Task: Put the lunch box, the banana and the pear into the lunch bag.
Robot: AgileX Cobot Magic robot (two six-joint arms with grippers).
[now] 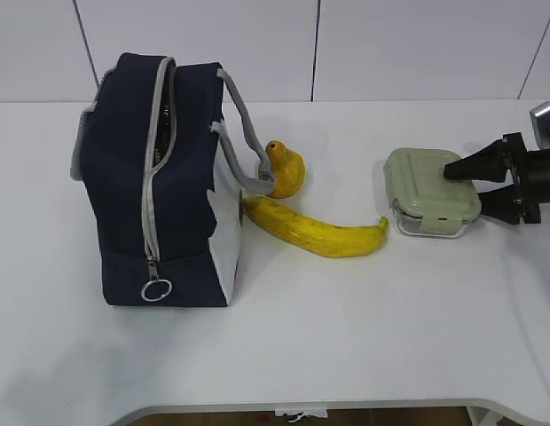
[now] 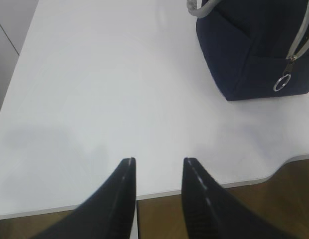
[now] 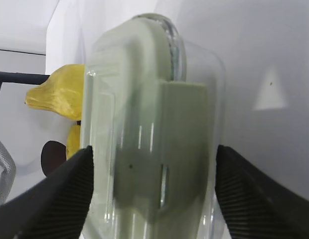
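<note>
Robot test lab — bare white table (image 1: 346, 337) with rounded cut-out front edge, plain white panelled wall (image 1: 390, 44) behind, black robot arm (image 1: 523, 177) over staged lunch items — no household furnishings visible.

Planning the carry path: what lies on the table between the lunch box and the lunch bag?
The banana and the pear, seen in the exterior view.

A navy-blue fabric lunch bag (image 1: 164, 182) with grey zipper, grey handles and white side panel; a long yellow banana (image 1: 315, 232) — faintly brown-speckled, dark-tipped; a yellow-orange pear (image 1: 285, 169); a clear lunch box with sage-green lid (image 1: 430, 191); black fingers (image 3: 60, 191); white surface (image 1: 346, 337).
</note>
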